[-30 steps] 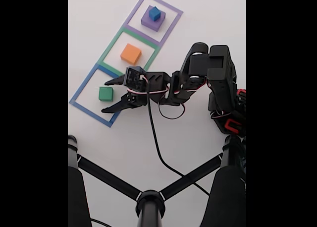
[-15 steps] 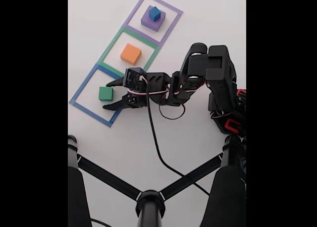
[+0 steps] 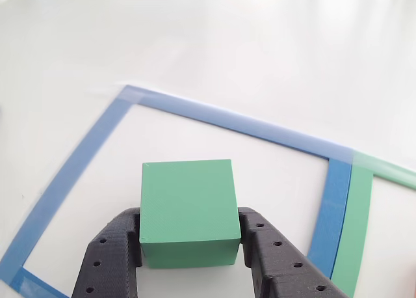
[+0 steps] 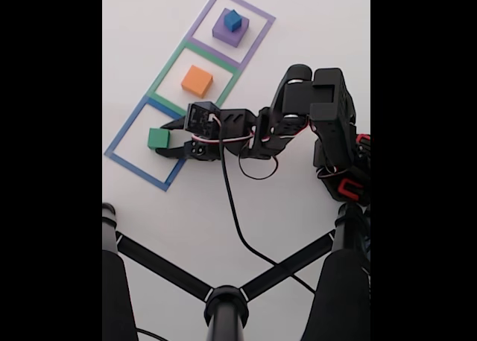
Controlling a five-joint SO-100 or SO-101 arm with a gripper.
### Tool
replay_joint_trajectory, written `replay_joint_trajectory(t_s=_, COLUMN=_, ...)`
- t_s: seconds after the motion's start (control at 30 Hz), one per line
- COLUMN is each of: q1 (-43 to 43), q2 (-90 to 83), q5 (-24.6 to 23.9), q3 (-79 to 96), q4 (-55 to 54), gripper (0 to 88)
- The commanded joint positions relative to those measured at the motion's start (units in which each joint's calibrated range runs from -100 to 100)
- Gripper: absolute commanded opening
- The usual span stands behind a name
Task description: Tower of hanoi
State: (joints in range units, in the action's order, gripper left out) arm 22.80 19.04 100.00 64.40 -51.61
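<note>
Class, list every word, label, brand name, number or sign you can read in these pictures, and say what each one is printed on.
None can be read. The green block, orange block, blue cube and purple block have plain faces. The taped outlines carry no writing, and the pincer and arm show no legible label.

The arm (image 4: 298, 118) is built of matte black blocky segments with red accents near its base. Thin red-and-white wires loop between the joints. The gripper (image 3: 188, 246) has black fingers (image 3: 107, 259) dotted with small round holes.
</note>
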Motion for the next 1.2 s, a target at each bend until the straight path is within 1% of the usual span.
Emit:
replay_joint_trajectory(t_s=0.0, q1=0.72, q2=-0.69, q5=0.0, q3=-1.93, q4=0.33, gripper=9.1)
replay_joint_trajectory(t_s=0.2, q1=0.42, q2=-3.65, q5=0.0, q3=-1.93, q4=3.0, gripper=8.9)
replay_joint_trajectory(t_s=0.3, q1=-0.19, q2=-9.26, q5=0.0, q3=-1.84, q4=8.99, gripper=8.9)
replay_joint_trajectory(t_s=0.4, q1=-1.03, q2=-17.03, q5=0.0, q3=-2.3, q4=18.22, gripper=9.1)
replay_joint_trajectory(t_s=0.47, q1=-1.41, q2=-23.36, q5=0.0, q3=-3.48, q4=26.39, gripper=9.1)
replay_joint_trajectory(t_s=0.6, q1=-2.17, q2=-36.27, q5=0.0, q3=-9.57, q4=47.68, gripper=9.2)
replay_joint_trajectory(t_s=0.77, q1=-3.78, q2=-47.32, q5=0.0, q3=-26.1, q4=81.27, gripper=9.0)
replay_joint_trajectory(t_s=0.93, q1=-6.52, q2=-49.33, q5=0.0, q3=-48.55, q4=110.49, gripper=9.0)
replay_joint_trajectory(t_s=1.07, q1=-9.27, q2=-48.77, q5=0.0, q3=-64.09, q4=127.16, gripper=9.3)
replay_joint_trajectory(t_s=1.17, q1=-11.32, q2=-48.6, q5=0.0, q3=-71.54, q4=135.09, gripper=9.4)
